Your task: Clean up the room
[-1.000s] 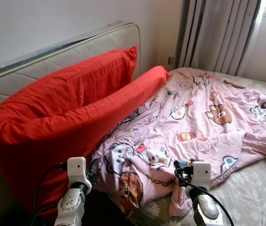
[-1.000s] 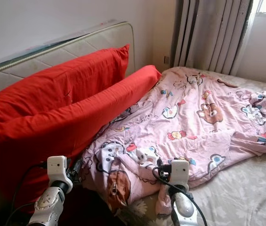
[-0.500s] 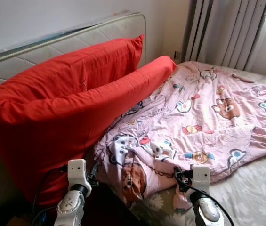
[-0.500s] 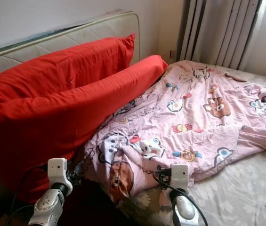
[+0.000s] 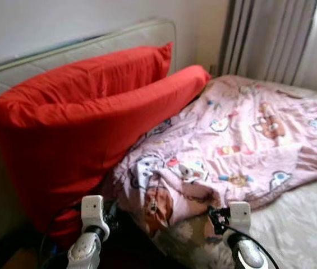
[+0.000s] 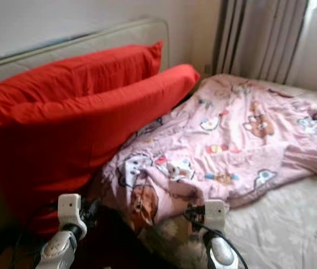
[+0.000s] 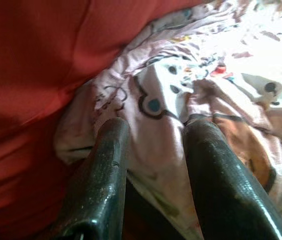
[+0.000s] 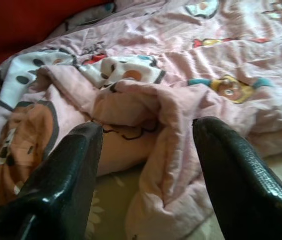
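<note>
Bed (image 5: 293, 224): a mattress under a pale floral sheet, its padded headboard (image 5: 91, 47) set against the wall on the robot's left. Pillow: one long red one, folded over on itself, the front half (image 5: 85, 140) propped upright on the bed and leaning back, the rear half (image 5: 96, 70) standing between it and the headboard, the two joined at the left end. Quilt (image 5: 248, 140): pink with cartoon animal prints, crumpled and spread unevenly across the mattress from beside the pillow toward the window side; its near edge is bunched into folds at the bed's near side, with bare sheet showing to the right of it. Curtain (image 5: 270, 39): grey, hanging in pleats behind the far end of the bed. Left gripper (image 7: 153, 135): held low at the near side of the bed, jaws spread with a modest gap and holding nothing, pointing at the quilt's folded edge where it meets the pillow; whether the tips touch the cloth cannot be told. Right gripper (image 8: 148, 135): held low just before the bunched near edge of the quilt, jaws spread wide and empty, a fold of quilt lying beyond the gap. Head views slightly blurred.
</note>
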Motion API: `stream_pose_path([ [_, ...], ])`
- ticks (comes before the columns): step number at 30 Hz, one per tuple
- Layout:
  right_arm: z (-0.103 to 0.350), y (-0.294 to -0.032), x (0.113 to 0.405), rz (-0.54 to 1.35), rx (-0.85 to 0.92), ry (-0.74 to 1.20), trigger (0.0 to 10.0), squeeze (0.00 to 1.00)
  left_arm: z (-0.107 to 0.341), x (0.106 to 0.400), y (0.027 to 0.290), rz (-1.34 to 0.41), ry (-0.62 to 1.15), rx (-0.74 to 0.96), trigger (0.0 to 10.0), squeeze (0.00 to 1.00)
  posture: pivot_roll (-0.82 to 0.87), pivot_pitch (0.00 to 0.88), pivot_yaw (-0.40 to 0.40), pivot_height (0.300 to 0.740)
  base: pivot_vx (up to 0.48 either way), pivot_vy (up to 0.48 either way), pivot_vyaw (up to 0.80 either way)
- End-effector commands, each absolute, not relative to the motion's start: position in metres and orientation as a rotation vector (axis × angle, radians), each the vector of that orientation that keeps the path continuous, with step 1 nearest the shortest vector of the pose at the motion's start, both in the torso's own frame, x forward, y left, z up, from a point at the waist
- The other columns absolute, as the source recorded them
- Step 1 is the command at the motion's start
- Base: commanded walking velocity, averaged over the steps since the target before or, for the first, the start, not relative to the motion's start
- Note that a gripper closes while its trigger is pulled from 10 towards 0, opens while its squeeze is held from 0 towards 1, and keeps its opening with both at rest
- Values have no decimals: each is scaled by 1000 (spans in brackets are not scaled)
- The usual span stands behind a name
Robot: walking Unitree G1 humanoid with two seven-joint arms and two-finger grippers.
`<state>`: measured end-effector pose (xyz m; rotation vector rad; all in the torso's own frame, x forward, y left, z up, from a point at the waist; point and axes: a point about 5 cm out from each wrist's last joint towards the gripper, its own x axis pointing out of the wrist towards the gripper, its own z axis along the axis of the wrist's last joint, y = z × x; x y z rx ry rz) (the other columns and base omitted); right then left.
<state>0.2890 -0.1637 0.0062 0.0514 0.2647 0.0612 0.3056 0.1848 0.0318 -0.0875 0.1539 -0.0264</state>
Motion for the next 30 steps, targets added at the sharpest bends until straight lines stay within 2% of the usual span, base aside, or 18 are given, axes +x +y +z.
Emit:
stream_pose_path([
  [1,4,-160,288,77,53,280,10000,0,30,304,190,-15,171,-91,10000,0,-74,42,50,633,0,0,0],
  [5,3,-160,288,84,49,290,10000,0,29,305,189,-22,175,-92,10000,0,-73,45,49,633,0,0,0],
  [13,0,-158,286,94,26,317,10000,0,30,305,190,-23,174,-94,10000,0,-71,54,49,633,262,0,0],
  [30,-3,-161,285,73,23,342,10000,0,30,305,192,-17,172,-95,10000,0,-65,69,47,633,18,0,0],
])
